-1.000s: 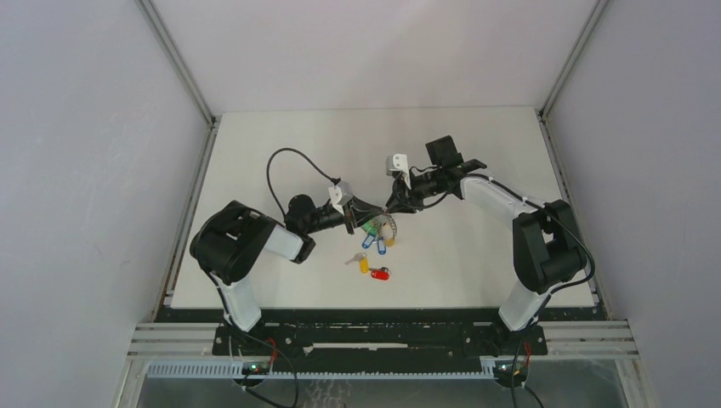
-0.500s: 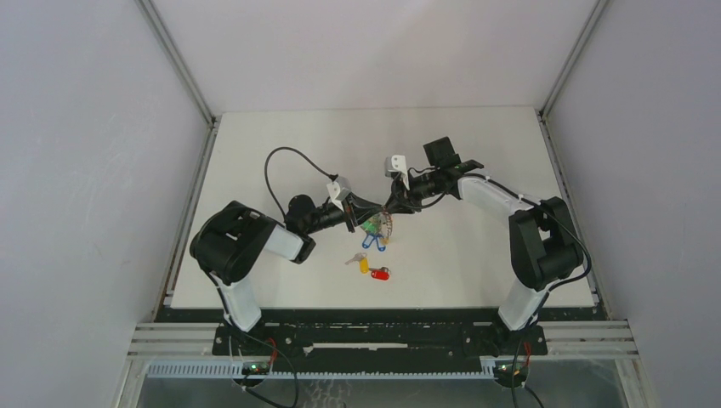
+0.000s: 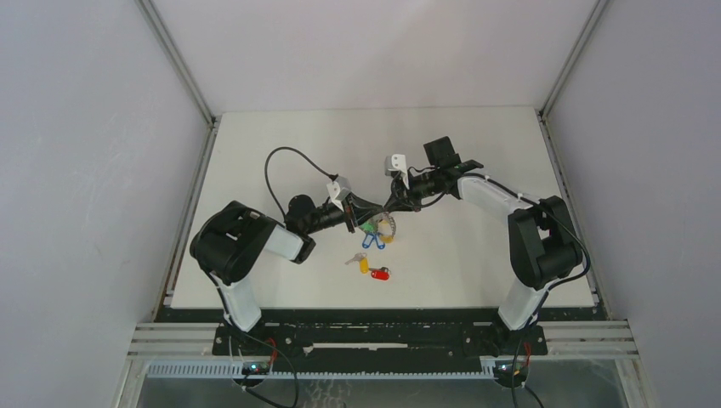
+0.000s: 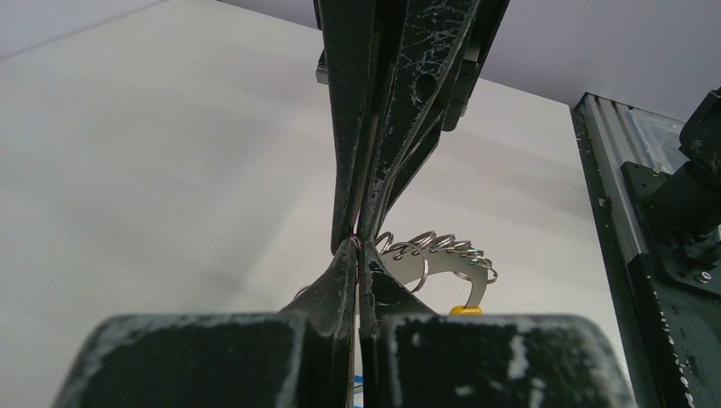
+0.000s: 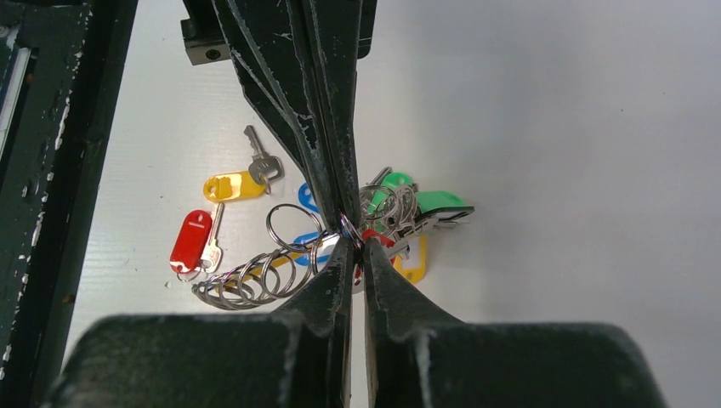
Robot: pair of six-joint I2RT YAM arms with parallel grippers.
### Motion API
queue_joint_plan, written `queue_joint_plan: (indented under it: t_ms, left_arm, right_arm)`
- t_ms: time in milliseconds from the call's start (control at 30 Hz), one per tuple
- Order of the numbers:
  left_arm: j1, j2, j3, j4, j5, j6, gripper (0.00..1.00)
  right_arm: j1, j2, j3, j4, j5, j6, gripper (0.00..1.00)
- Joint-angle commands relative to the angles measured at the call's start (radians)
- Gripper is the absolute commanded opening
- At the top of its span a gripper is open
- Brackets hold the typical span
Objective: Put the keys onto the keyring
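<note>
Apparently, yellow key (image 5: 240,183), blade leftward.

Left fingers (image 4: 221,361) and right fingers (image 5: 212,361): a matt black surface is shown, worn and flecked with pale scuffs. Keyring (image 4: 422,265): bright polished silver metal, hung with thin wire loops; its green tags (image 5: 440,202) are moulded in smooth, glossy plastic. Keys (image 5: 262,166): duller silver metal, each fitted with a glossy plastic tag, one red (image 5: 190,240), one yellow (image 5: 231,186). Counter (image 5: 553,170): white, matt, smooth. Frame rail (image 4: 608,255): black metal, dusty.
</note>
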Motion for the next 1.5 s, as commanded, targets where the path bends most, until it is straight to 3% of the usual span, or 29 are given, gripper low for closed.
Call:
queue_joint_plan:
  t_ms: [0, 300, 600, 867, 1467]
  left_arm:
    - [0.007, -0.023, 0.02, 0.092, -0.001, -0.008, 0.0]
    - [0.01, -0.038, 0.013, 0.092, 0.001, 0.01, 0.0]
    - [0.015, -0.067, -0.009, 0.092, -0.002, 0.038, 0.0]
    - [0.015, -0.077, -0.01, 0.092, 0.009, 0.041, 0.0]
    - [0.016, -0.052, 0.006, 0.093, 0.022, 0.018, 0.0]
  right_arm:
    - [0.005, -0.036, 0.006, 0.001, 0.018, -0.001, 0.0]
    - [0.025, -0.042, 0.007, -0.018, 0.072, -0.002, 0.0]
    - [-0.021, 0.0, 0.007, -0.018, 0.066, 0.137, 0.01]
    - [-0.023, 0.008, 0.007, 0.007, 0.028, 0.164, 0.18]
    - [-0.011, -0.002, -0.082, 0.241, -0.055, 0.224, 0.26]
